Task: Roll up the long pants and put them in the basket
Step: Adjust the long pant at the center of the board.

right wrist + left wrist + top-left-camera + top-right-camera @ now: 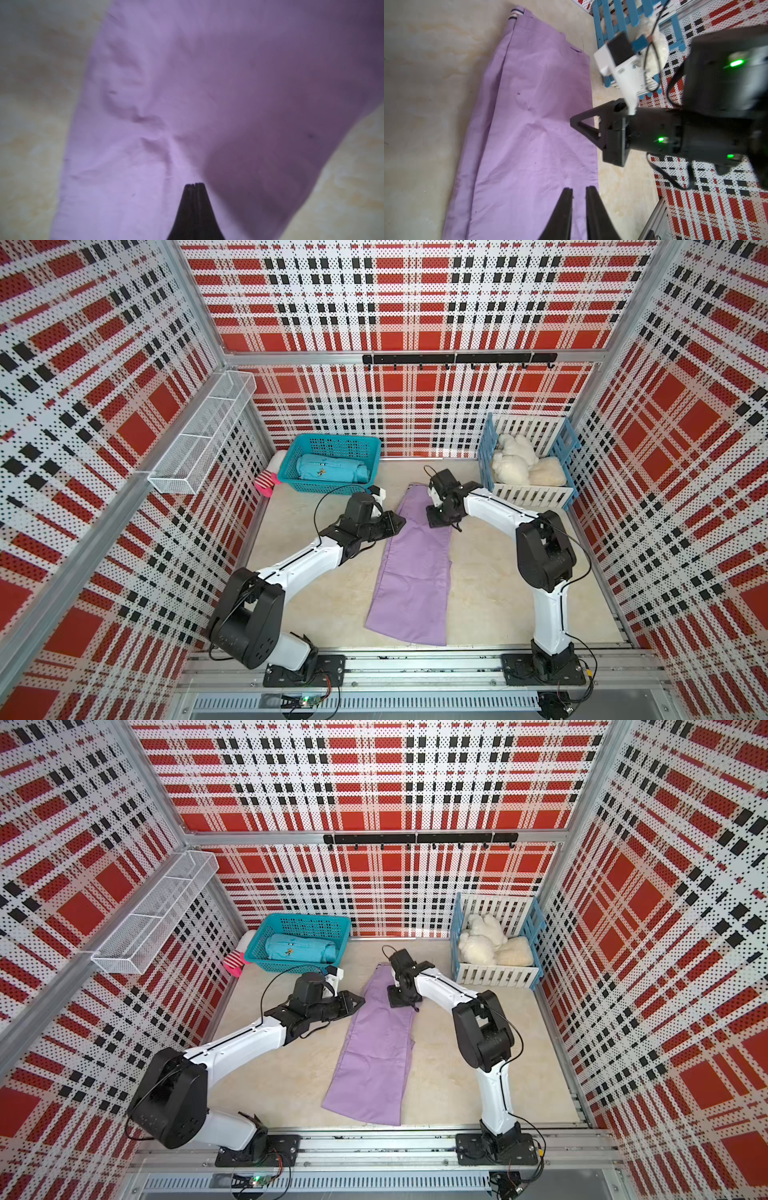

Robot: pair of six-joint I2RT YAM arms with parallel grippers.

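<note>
Pants (415,568) plain lilac, waistband (516,15) striped dark and white. Basket (336,438) teal, the roll (332,475) inside teal-blue with a small print. Crate (528,494) blue and white. Walls (415,302) red-black-white plaid. Bench (498,593) mottled beige. Arms (299,568) white and black.

Left gripper (579,188) with jaws narrowly apart, right gripper (194,184) with jaws together, the 2 facing each other.

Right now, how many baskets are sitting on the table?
2. The teal basket sits at the back left, holding a rolled teal garment; the blue-and-white slatted crate sits at the back right, holding fluffy white things. None seems hidden.
</note>
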